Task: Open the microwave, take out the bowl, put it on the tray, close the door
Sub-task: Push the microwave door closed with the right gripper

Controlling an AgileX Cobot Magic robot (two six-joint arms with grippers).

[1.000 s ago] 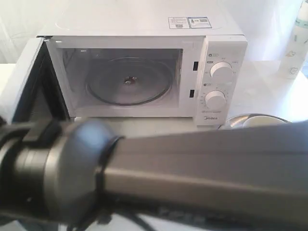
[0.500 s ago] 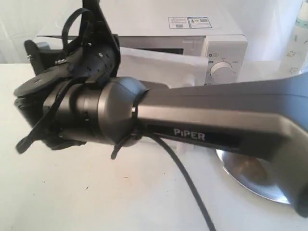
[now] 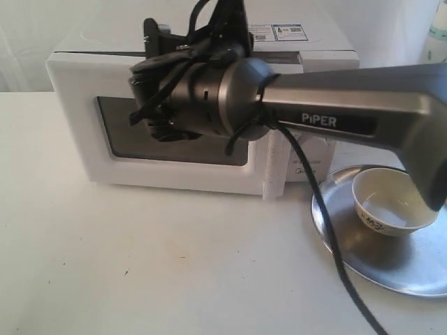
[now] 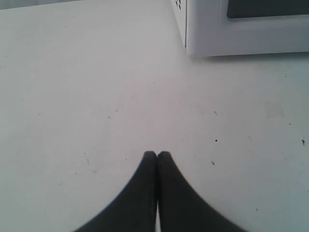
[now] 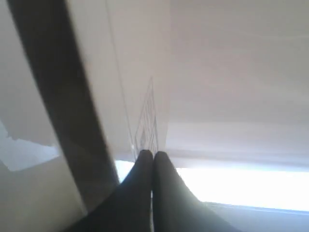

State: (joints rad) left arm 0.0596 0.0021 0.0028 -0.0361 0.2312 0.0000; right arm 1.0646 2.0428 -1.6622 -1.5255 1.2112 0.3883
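Observation:
The white microwave [image 3: 73,118] stands at the back, and its door [image 3: 105,164] with the dark window lies flat against the front. The tall bar handle [image 3: 271,178] shows below my right arm [image 3: 349,115], which crosses in front of the oven. My right gripper [image 5: 153,153] is shut and empty, its tips close to the door's top edge, above the dark window [image 5: 58,96]. The cream bowl [image 3: 391,204] sits on the silver tray [image 3: 363,255] at the right. Over bare table near the microwave's corner [image 4: 212,34], my left gripper [image 4: 157,153] is shut on nothing.
A white bottle [image 3: 437,28] stands at the back right edge. The right arm's black cable [image 3: 328,237] hangs down over the tray's left rim. White tabletop [image 3: 140,265] stretches in front of the microwave.
The door has swung from wide open to flat against the microwave. My right arm has swept towards the door, and the bowl on the tray has come into view.

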